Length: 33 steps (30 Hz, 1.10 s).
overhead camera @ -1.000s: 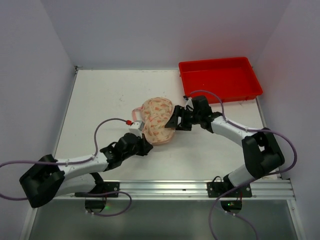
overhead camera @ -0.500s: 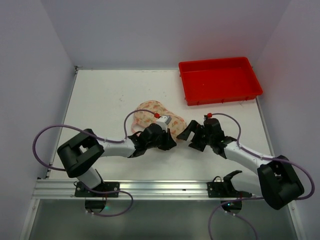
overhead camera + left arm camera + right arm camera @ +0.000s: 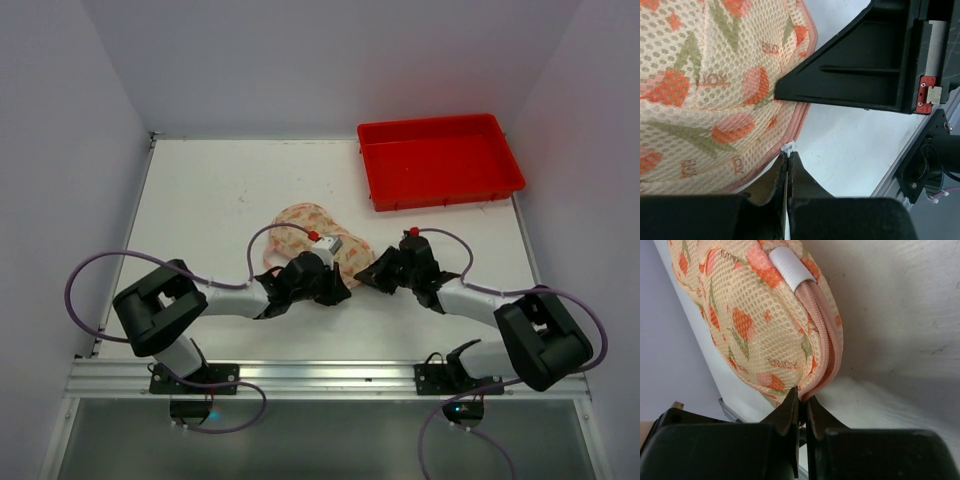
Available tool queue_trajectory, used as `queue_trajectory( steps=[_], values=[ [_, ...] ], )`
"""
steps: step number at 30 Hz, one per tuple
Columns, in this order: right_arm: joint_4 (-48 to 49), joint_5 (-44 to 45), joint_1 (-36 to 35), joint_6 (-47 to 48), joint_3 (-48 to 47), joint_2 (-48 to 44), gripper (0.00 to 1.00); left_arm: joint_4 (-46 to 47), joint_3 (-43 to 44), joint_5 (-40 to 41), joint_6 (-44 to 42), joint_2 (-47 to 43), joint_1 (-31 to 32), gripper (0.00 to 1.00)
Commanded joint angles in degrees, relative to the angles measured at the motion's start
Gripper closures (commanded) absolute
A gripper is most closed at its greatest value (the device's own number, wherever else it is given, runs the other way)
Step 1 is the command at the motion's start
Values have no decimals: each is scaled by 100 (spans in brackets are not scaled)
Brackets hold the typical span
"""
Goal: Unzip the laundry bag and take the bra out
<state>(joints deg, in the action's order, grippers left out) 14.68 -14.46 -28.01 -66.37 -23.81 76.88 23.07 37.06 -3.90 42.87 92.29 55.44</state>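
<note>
The laundry bag [image 3: 296, 222], cream mesh with an orange floral print and pink zip edging, lies mid-table between both arms. In the left wrist view my left gripper [image 3: 789, 156] is shut on the small white zip pull [image 3: 788, 146] at the edge of the bag [image 3: 710, 95]. From above, the left gripper [image 3: 343, 291] sits at the bag's near right side. My right gripper [image 3: 362, 277] meets the bag from the right. In its wrist view the right gripper [image 3: 804, 401] is shut on the pink zip edge of the bag [image 3: 750, 315]. The bra is hidden.
A red plastic tray [image 3: 378, 165] stands at the back right of the white table. A white fabric tab [image 3: 790, 269] crosses the bag's zip line. The metal rail [image 3: 330, 378] runs along the near edge behind both arm bases.
My right gripper, open half a second ago, has moved left to the bag and shut on its zip edge. The left gripper stays shut at the bag's near side.
</note>
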Motion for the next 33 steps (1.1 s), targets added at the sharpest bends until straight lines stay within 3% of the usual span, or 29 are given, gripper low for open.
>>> queue_trajectory(
  steps=[1, 8, 13, 18, 24, 27, 28, 30, 31, 33],
  values=[
    [-94, 4, 15, 176, -150, -146, 100, 76, -163, 170, 2, -430, 28, 100],
    [-1282, -514, 313, 1336, -615, -551, 100, -680, -594, 864, -253, -1107, -252, 100],
    [-1994, -1329, 524, 2250, -1274, -139, 100, -1304, -946, 1357, -542, -1564, -639, 100],
    [-2188, -1498, 630, 2655, -1783, 142, 100, -1858, -1078, 1655, -780, -1854, -745, 100],
    [-2373, -1376, 648, 2858, -2600, 845, 98, -1842, -1210, 1140, -965, -2356, -745, 100],
    [-2373, -1174, 656, 2779, -2943, 1118, 79, -1482, -1236, 499, -913, -2418, -728, 100],
    [-2373, -1112, 656, 2735, -3014, 1153, 59, -1368, -1236, 417, -817, -2365, -658, 100],
    [-2347, -858, 656, 2559, -3059, 1119, 37, -1042, -1157, 189, -728, -2251, -570, 100],
    [-2320, -761, 656, 2480, -3016, 1058, 20, -954, -1105, 153, -641, -2059, -474, 100],
    [-2250, -420, 648, 2226, -2761, 768, 12, -734, -859, 31, -579, -1795, -403, 100]
  ],
)
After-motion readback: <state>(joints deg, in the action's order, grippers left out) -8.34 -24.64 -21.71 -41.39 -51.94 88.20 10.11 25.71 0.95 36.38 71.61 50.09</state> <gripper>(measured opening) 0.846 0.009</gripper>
